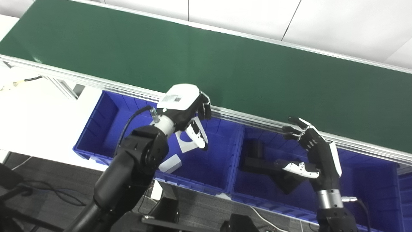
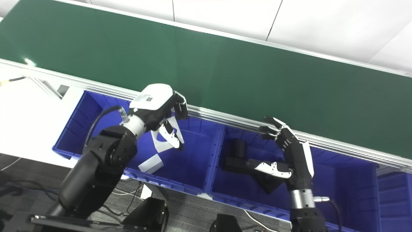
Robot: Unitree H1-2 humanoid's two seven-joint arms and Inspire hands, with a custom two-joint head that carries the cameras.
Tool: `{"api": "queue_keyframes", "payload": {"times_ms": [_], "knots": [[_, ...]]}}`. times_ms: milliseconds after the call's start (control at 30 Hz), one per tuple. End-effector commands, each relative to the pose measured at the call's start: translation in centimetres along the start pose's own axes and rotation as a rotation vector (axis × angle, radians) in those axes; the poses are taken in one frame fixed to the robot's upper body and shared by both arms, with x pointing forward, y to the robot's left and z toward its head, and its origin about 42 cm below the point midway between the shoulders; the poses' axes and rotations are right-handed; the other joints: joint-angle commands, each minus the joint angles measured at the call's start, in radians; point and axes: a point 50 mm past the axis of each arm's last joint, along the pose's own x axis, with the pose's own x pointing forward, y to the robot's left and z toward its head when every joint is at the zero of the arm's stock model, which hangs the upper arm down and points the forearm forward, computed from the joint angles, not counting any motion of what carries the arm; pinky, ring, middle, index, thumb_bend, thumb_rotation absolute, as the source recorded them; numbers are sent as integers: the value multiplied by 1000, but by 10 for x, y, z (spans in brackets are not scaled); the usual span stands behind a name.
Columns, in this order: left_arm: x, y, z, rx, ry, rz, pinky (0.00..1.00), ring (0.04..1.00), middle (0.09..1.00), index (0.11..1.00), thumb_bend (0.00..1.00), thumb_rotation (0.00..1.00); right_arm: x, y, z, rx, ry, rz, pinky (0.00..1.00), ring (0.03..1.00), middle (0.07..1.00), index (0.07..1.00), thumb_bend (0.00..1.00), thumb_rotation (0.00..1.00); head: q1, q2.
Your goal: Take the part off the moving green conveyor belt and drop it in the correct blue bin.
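1. The green conveyor belt runs from far left to near right across the scene, and its visible stretch carries no part.
2. Just on the near side of the belt's metal rail stand two blue bins side by side: the left bin and the right bin, their walls touching in the middle.
3. The left hand hangs over the left bin, near the rail, palm down with its fingers curled loosely; its thumb points down into the bin.
4. A white angled part shows right below that thumb. It looks to be lying in the bin rather than held, though the hand overlaps it and I cannot tell for certain.
5. A second white part, block-shaped, lies at the near wall of the left bin, clear of the hand.
6. The right hand hovers over the right bin, fingers spread and reaching up toward the rail, thumb stretched left; it holds nothing.
7. Black parts lie in the right bin, left of and below the right hand.
8. The right eye view shows more of a third blue bin at the right edge and less of the white surface left of the bins.
9. The left eye view shows the black cables on the floor at near left more fully.
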Motion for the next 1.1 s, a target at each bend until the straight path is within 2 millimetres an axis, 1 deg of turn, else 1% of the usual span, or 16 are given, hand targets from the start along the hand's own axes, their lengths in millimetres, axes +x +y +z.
{"api": "queue_keyframes", "payload": {"times_ms": [0, 67, 167, 200, 300, 400, 433, 567, 600, 700, 767, 800, 867, 967, 1033, 1067], "knots": [[2, 0, 4, 6, -41, 71, 196, 284, 454, 497, 521, 0, 5, -1, 8, -20, -62, -6, 633, 716, 831, 762, 1000, 266, 0, -2], [4, -9, 0, 5, -38, 75, 194, 273, 472, 488, 524, 0, 5, -1, 9, -22, -62, -4, 630, 710, 830, 761, 1000, 267, 1, -8], [8, -22, -5, 10, -42, 81, 179, 252, 473, 487, 524, 0, 4, 0, 9, -14, -60, -5, 630, 709, 827, 756, 1000, 253, 2, -10], [9, -25, -6, 10, -43, 84, 177, 253, 474, 486, 524, 0, 4, 0, 9, -15, -60, -5, 630, 709, 827, 756, 1000, 253, 2, -19], [12, -34, -12, 3, -51, 99, 178, 254, 473, 486, 524, 0, 2, 0, 7, -22, -58, -11, 627, 711, 834, 759, 1000, 269, -1, -26], [14, -38, -15, 2, -56, 110, 186, 264, 473, 486, 524, 0, 1, 0, 6, -23, -58, -14, 629, 716, 839, 760, 1000, 267, -1, -29], [15, -39, -15, 3, -58, 114, 167, 242, 472, 486, 524, 0, 1, 0, 7, -24, -57, -14, 629, 717, 841, 761, 1000, 275, -1, -29], [16, -43, -16, 10, -70, 135, 167, 242, 473, 486, 524, 0, -2, 0, 6, -27, -54, -14, 629, 715, 839, 758, 1000, 284, -2, -56], [15, -44, -17, 12, -71, 138, 173, 249, 473, 486, 524, 0, -3, 0, 5, -24, -53, -16, 627, 714, 838, 758, 1000, 279, -4, -66], [15, -46, -17, 19, -71, 150, 201, 280, 474, 486, 524, 0, -5, 1, 4, -16, -47, -20, 625, 718, 835, 758, 1000, 267, -8, -72], [15, -47, -17, 20, -75, 163, 205, 284, 474, 486, 524, 0, -5, 2, 3, -16, -44, -18, 628, 719, 836, 758, 1000, 269, -8, -73], [15, -47, -18, 21, -80, 170, 212, 295, 442, 504, 520, 0, -5, 2, 3, -20, -43, -16, 633, 721, 836, 757, 1000, 277, -9, -71], [15, -47, -18, 34, -93, 186, 223, 314, 422, 518, 517, 0, -5, 2, 3, -21, -42, -12, 635, 720, 839, 754, 1000, 289, -9, -70], [14, -47, -18, 33, -98, 199, 287, 413, 469, 507, 522, 0, -5, 2, 3, -19, -43, -12, 641, 720, 835, 751, 1000, 283, -9, -69], [14, -46, -17, 28, -98, 203, 323, 453, 485, 500, 524, 0, -5, 2, 2, -18, -42, -14, 643, 721, 833, 750, 1000, 283, -9, -68], [14, -46, -17, 27, -98, 204, 326, 455, 485, 500, 524, 0, -5, 2, 2, -19, -41, -14, 643, 721, 833, 750, 1000, 283, -8, -68]]}}
